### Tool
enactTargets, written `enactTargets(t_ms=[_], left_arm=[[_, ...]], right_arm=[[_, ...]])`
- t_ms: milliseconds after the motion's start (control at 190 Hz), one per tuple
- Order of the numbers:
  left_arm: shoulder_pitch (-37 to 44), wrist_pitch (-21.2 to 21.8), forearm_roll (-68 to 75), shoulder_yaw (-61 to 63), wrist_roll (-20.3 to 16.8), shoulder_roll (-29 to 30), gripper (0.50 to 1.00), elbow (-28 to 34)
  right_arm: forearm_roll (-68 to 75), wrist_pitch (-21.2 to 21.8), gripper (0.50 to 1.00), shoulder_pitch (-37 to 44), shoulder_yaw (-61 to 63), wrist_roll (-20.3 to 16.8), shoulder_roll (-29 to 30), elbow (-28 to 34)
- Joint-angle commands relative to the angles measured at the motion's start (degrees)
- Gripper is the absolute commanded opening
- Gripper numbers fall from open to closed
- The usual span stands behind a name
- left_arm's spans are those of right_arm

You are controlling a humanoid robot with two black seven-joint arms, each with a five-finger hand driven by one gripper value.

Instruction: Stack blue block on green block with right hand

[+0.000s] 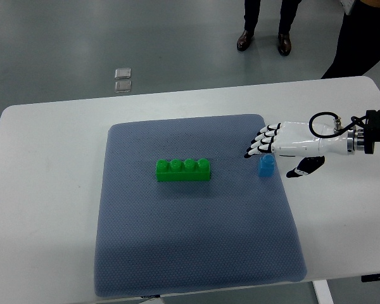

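Observation:
A long green block (183,170) with several studs lies near the middle of the grey mat (190,240). A small blue block (266,166) stands upright near the mat's right edge. My right hand (272,149), white with black fingertips (253,149), reaches in from the right. Its fingers are stretched out flat just above and beside the blue block; the thumb (302,168) hangs on the block's right side. The hand holds nothing. The left arm does not show.
The mat lies on a white table (44,190). Beyond the table's far edge a person's legs and shoes (263,39) stand on the grey floor, and another person in dark clothes (361,38) is at the top right.

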Motion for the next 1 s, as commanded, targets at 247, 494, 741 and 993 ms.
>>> enactTargets(t_ms=[247,494,741,993], left_arm=[[0.03,0.01,0.00,0.01,-0.01,0.00,1.000,0.00],[0.03,0.01,0.00,0.01,-0.01,0.00,1.000,0.00],[-0.06,0.01,0.00,0.01,-0.01,0.00,1.000,0.00],[0.03,0.01,0.00,0.01,-0.01,0.00,1.000,0.00]], right_arm=[[0.45,0.09,0.889,0.79,-0.42,0.00,2.29,-2.75],[13.81,17.14,0.881,1.84,0.81,0.00,1.50,-3.37],[25.85,23.11,0.883,5.00,0.81,0.00,0.80,-3.28],[45.70,22.32,0.887,9.31,0.81,-12.93,-0.43,-3.63]])
